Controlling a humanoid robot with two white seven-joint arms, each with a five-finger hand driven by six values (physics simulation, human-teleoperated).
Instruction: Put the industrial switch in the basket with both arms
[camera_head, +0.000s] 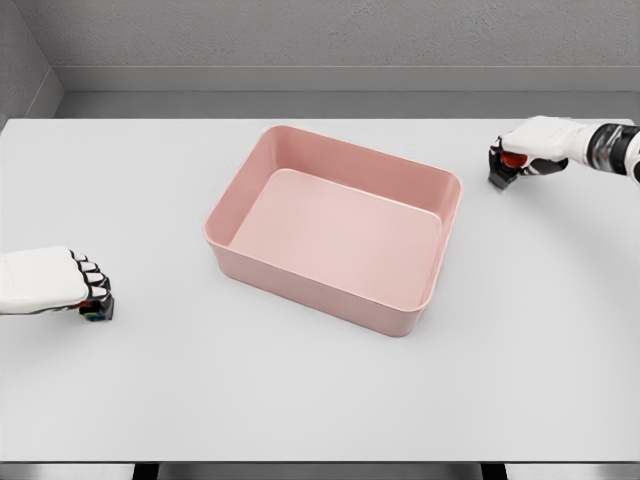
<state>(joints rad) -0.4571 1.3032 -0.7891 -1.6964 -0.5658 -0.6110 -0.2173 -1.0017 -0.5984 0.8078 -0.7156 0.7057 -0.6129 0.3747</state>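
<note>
Pink plastic basket, set at a slant mid-table, hollow bare, nothing inside yet. Placed between the two arms, probably so either can reach over its rim.

Far right, near the table's back edge: right hand, fingers curled down over a small dark block with a red cap, evidently a switch. Block seems to sit on the table, well apart from the basket's right corner. Grip from above, likely to allow a straight lift and a carry leftward over the wall.

Left edge, nearer the front: left hand, fingertips bent over a second small dark piece with a hint of green and blue; too small to name with confidence, possibly another switch. Also on the table, well clear of the basket.

Neither piece lifted yet, by the look of it; drop into the basket not yet done.
</note>
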